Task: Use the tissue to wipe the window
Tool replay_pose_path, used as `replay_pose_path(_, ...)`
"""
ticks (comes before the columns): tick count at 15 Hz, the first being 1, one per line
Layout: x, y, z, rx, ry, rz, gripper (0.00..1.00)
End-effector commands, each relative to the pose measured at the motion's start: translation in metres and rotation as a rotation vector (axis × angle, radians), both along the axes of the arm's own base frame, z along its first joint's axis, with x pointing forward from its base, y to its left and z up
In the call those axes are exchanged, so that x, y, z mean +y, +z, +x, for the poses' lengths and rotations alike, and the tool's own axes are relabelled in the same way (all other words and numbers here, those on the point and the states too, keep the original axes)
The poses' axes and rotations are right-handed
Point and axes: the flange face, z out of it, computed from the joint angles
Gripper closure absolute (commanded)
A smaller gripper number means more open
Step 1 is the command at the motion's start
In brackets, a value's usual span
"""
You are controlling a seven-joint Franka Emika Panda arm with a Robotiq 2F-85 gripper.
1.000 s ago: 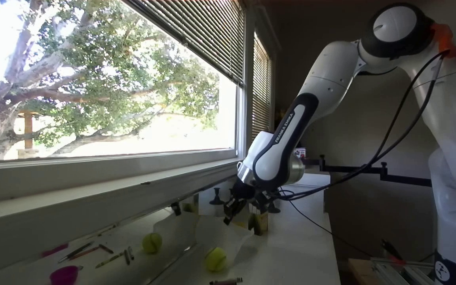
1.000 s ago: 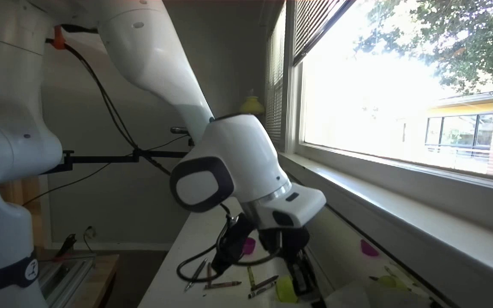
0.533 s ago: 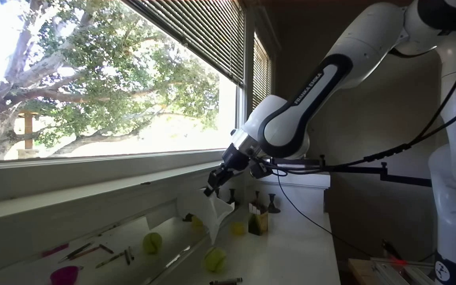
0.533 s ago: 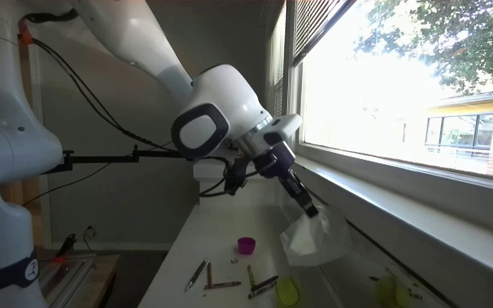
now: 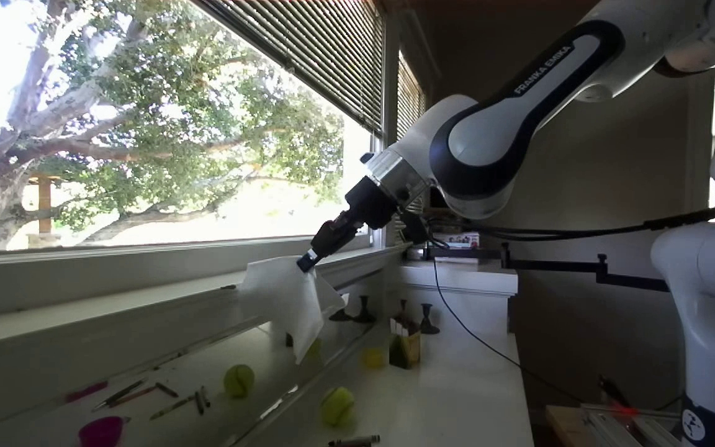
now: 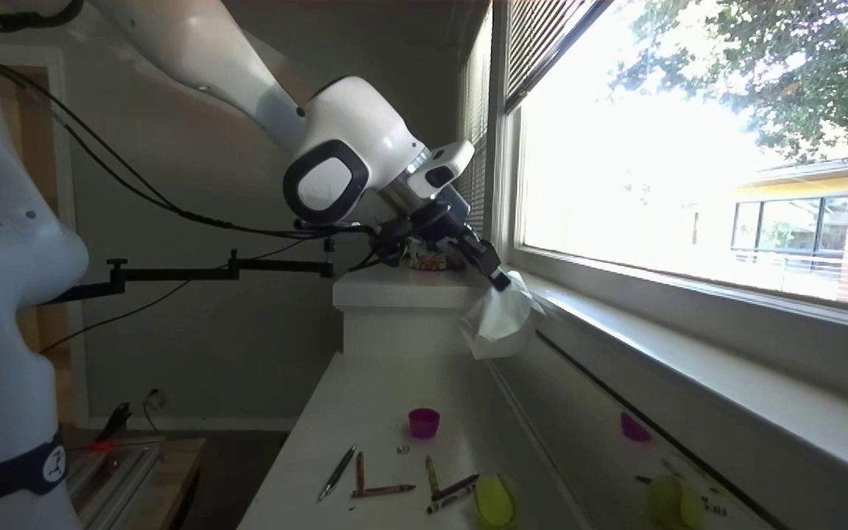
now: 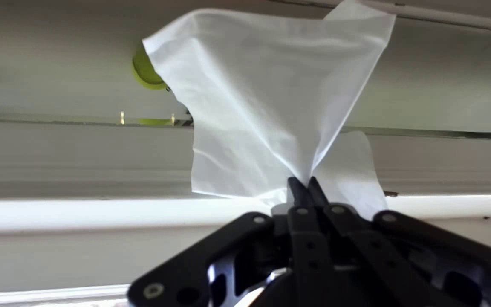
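Observation:
The tissue is a thin white sheet, pinched near one part, with loose folds hanging down; it shows in both exterior views (image 5: 283, 301) (image 6: 499, 320) and fills much of the wrist view (image 7: 262, 89). My gripper (image 5: 306, 262) is shut on it, also in an exterior view (image 6: 500, 280) and the wrist view (image 7: 304, 181). The window, a large clear pane with trees outside, shows in both exterior views (image 5: 177, 130) (image 6: 615, 169). The gripper tip is at about sill height, below the glass. Whether the tissue touches the sill I cannot tell.
A pale sill (image 5: 84, 307) runs under the window, with a reflective panel below it. On the white tabletop (image 6: 306, 434) are a yellow-green ball (image 5: 337, 406), a magenta cup (image 6: 424, 422), crayons (image 6: 386, 490) and a pen (image 6: 337, 473). A box (image 5: 404, 349) stands farther along.
My gripper has risen from low over the tabletop to about sill height, lifting the tissue with it. The tissue now hangs free above the tabletop.

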Motion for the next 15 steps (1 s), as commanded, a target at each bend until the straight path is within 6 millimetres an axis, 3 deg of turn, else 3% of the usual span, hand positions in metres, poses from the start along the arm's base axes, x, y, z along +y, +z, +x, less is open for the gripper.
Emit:
replay_pose_path(1,-0.006,0.019,-0.026,-0.04,0.038,-0.01,1.0)
replay_pose_path(6,-0.047,0.039,-0.035,-0.242,-0.017,-0.149,1.0)
replay_pose_path(10,-0.072,0.053,-0.031,-0.432,-0.069,-0.259,1.0)
replay_pose_path(15,-0.108,0.05,-0.019,-0.614,-0.178,-0.351,1.0)
